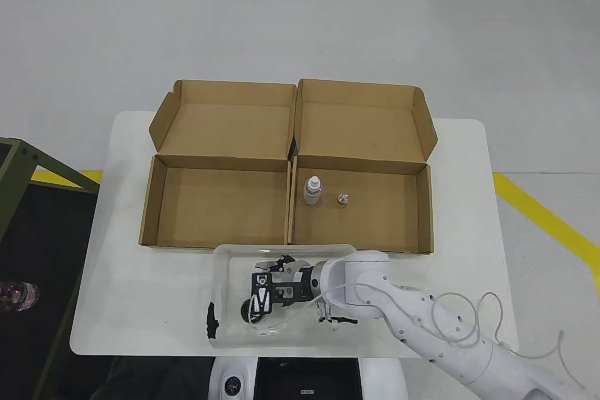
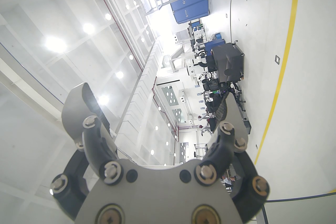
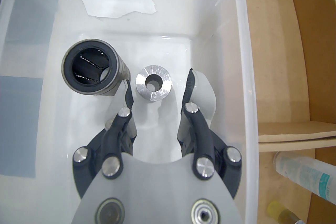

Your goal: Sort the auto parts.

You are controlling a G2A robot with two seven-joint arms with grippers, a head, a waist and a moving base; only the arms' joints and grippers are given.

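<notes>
Silver bushing [image 3: 153,83] stands in the clear bin [image 3: 237,51] between parted fingers of the right claw [image 3: 158,89], beside a black-lined bearing [image 3: 93,70]; contact is unclear. Meanwhile the left claw [image 2: 157,96] gapes wide, holding nothing.

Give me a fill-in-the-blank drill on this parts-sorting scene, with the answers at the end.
1. The jaws of the right gripper stand ____ on either side of the silver bushing.
2. The bushing lies in the clear bin beside a larger bearing whose bore is lined in ____.
3. ____ open cardboard boxes sit beyond the bin.
4. The left gripper, open, holds ____.

Missing words: open; black; Two; nothing.
</notes>
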